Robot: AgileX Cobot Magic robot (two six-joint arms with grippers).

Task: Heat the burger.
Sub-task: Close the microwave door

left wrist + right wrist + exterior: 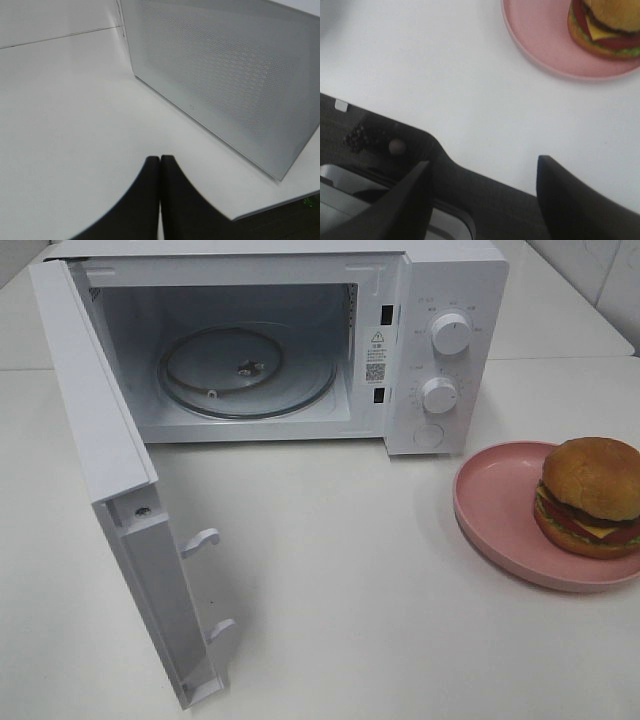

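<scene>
Exterior high view gives me the whole layout. Biggest is the white table point(330, 570), bare in the middle. Next is the microwave point(440, 300) at the back, its door point(110, 460) swung fully open toward the left, and the glass turntable point(250, 370) inside with nothing on it. 2 knobs sit on the panel at the right of the cavity. Then the pink plate point(490, 500) at the right edge of the table, well apart from the microwave's opening, and on it the burger point(590, 495), upright, sitting toward the plate's far right side.

Neither of my arms shows in that view. From the left wrist, my left gripper point(160, 165) has its jaws pressed together on nothing, hovering over bare table beside the outer face of the open door point(225, 75). From the right wrist, my right gripper point(482, 172) has its jaws spread wide and empty, above the table's near edge, with the plate point(540, 40) and burger point(605, 25) ahead of it.

I judge the door-opening step done and the fetching step not yet begun. Next I would reach with the right arm to the plate, grip its near rim level so the burger does not slide, and carry it across onto the turntable.
</scene>
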